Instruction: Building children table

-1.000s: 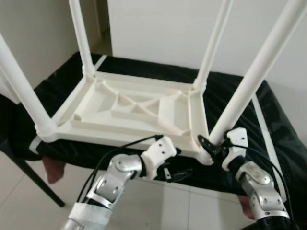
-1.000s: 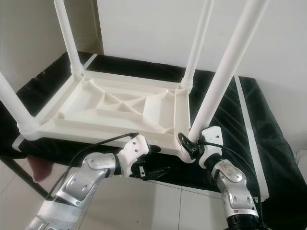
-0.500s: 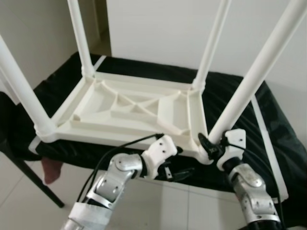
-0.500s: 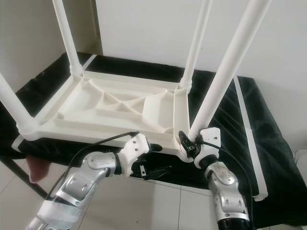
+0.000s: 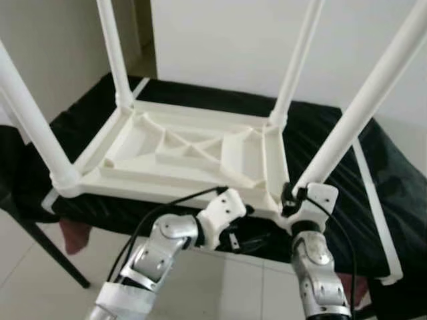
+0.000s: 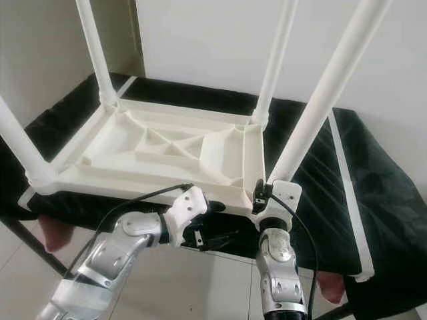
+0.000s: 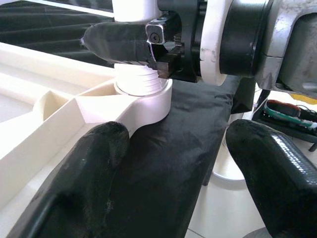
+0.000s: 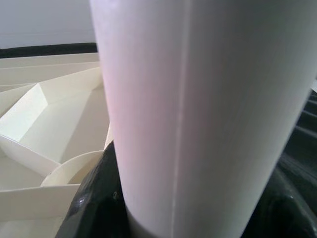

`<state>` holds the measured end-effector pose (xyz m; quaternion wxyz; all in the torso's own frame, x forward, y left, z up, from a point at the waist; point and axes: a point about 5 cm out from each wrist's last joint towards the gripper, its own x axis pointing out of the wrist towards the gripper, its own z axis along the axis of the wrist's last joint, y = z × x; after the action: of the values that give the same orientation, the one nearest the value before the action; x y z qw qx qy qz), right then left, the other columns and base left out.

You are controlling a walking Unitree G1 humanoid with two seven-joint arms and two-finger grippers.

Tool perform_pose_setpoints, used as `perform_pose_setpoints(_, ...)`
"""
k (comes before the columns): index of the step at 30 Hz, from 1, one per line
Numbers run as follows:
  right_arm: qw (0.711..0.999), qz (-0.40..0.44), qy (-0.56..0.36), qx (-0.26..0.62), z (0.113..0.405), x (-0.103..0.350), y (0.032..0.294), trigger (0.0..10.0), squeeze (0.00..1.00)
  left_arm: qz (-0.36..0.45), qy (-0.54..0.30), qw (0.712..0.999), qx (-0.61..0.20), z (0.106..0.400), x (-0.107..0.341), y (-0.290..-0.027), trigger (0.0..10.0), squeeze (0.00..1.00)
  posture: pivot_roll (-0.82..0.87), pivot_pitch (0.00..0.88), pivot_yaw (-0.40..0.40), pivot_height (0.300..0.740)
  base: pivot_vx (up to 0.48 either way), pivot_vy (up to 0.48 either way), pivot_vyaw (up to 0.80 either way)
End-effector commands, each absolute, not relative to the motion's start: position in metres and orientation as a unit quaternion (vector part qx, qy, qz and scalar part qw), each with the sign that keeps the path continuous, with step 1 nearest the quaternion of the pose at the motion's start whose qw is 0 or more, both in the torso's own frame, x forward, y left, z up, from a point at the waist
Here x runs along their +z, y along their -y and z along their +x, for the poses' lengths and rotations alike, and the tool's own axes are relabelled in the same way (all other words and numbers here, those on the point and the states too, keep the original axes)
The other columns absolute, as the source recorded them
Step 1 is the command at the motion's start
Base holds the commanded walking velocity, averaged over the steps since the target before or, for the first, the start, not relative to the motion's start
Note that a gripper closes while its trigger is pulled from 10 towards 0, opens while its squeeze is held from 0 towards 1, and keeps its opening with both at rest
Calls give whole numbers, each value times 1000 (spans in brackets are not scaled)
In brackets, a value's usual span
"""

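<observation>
Head views: white children's table (image 5: 193, 150) upside down on black-covered counter (image 5: 333, 127), four legs up. Right tool (image 6: 261, 197) clamped round base of near-right leg (image 5: 360, 110) at corner socket. Left tool (image 5: 250, 241) just below table's front edge, fingers apart, holding nothing.

Left wrist view: own fingers (image 7: 94, 163) spread wide; threaded leg base sits in socket (image 7: 141, 99), right tool gripping above.

Right wrist view: leg (image 8: 198, 114) close between fingers.

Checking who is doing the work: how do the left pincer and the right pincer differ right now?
The right pincer is clamped around the base of the near right table leg; the left pincer is open and holds nothing. The right sits at the corner socket, the left below the tabletop's near edge. Both have black fingers.
</observation>
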<state>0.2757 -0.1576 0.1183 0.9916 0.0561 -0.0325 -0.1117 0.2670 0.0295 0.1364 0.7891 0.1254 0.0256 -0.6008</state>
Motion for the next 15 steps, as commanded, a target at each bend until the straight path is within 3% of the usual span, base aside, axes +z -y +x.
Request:
perform_pose_setpoints(1, 987, 83, 1, -139, 271, 107, 158, 10000, 0, 123, -26, 797, -591, 267, 136, -28, 10000, 0, 27, 0, -40, 740, 0, 0, 0)
perform_pose_setpoints(11, 988, 82, 18, -133, 269, 114, 155, 10000, 0, 122, -26, 795, -594, 267, 136, -26, 10000, 0, 23, 1, -42, 740, 0, 0, 0)
perform_pose_setpoints(12, 987, 85, 20, -135, 269, 114, 156, 10000, 1000, 122, -27, 795, -594, 266, 135, -27, 10000, 0, 22, 3, -43, 740, 0, 0, 0)
perform_pose_setpoints(15, 987, 94, 28, -130, 268, 116, 160, 10000, 1000, 121, -28, 795, -594, 265, 134, -26, 10000, 0, 21, 4, -48, 740, 0, 0, 0)
